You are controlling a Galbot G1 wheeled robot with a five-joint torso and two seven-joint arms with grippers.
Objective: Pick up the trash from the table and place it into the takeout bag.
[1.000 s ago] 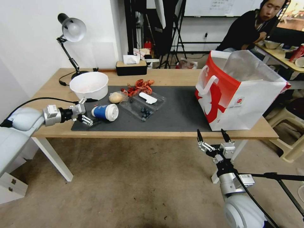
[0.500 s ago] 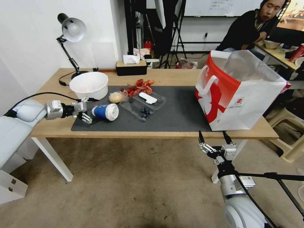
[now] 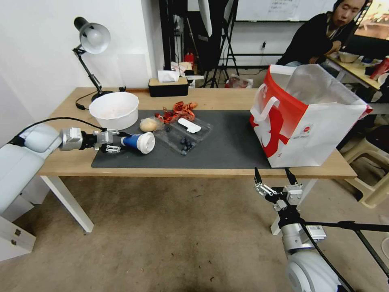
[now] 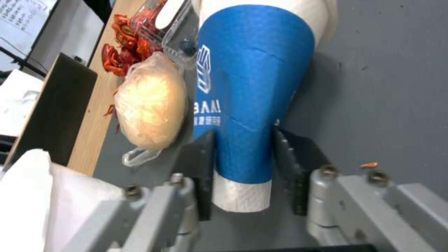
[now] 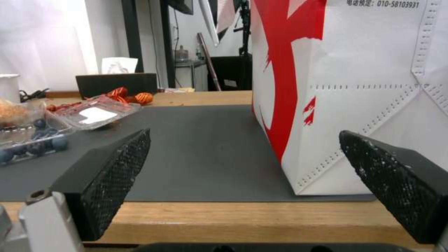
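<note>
Nearest, the right gripper (image 3: 272,175) is held just off the near edge of the surface (image 3: 227,172), fingers spread wide, in front of the red-and-white bag (image 3: 308,117) standing at the right. Farther left on the dark mat (image 3: 227,146), the left gripper (image 3: 118,141) pinches the narrow end of the blue paper cup (image 3: 137,142) lying on its side. The wrapped bun (image 3: 148,124) lies just beyond it, near the white bowl (image 3: 114,108).

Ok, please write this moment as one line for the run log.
left end effector: shut on blue cup, lying on mat | right end effector: open, in front of table edge | takeout bag: upright
</note>
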